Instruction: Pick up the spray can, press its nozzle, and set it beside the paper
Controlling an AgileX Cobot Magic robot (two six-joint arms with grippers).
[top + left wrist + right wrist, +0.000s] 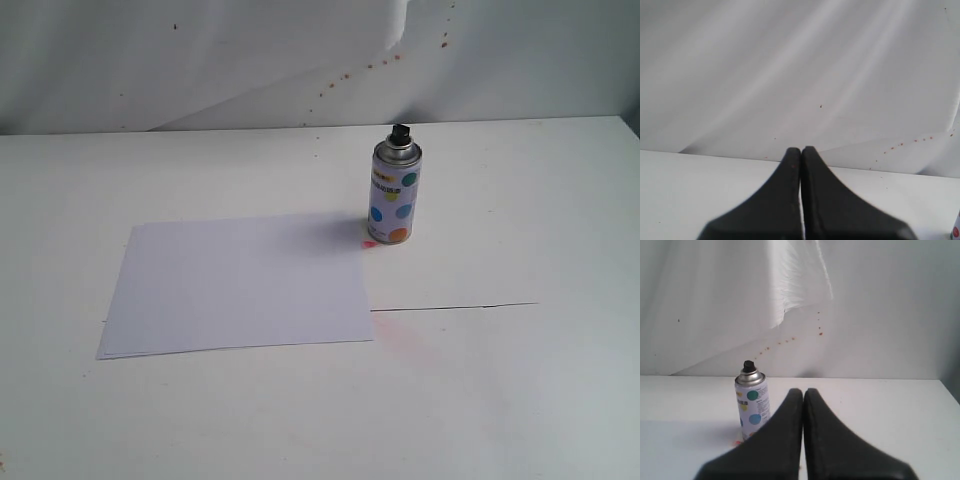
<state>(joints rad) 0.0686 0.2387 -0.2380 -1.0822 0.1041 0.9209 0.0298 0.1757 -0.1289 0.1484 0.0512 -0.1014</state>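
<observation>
Exterior: you have the spray can [396, 192] upright on the table [520, 400], nozzle up and free to press. It stands just beside the paper [240, 285], at that sheet's 2 o'clock corner — no arm in frame.
Left wrist: the left gripper [800, 150] is clenched on nothing, levelled at the backdrop [790, 75].
Right wrist: the right gripper [803, 391] is clenched and empty — the can stands apart, beyond its tips.

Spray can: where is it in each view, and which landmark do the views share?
Exterior view: spray can stands upright right of centre, by the paper's far right corner.
Left wrist view: only a sliver at the picture's lower right edge, probably the can.
Right wrist view: left of centre, partly behind the right tool.
Shared landmark: red-speckled backdrop.
</observation>
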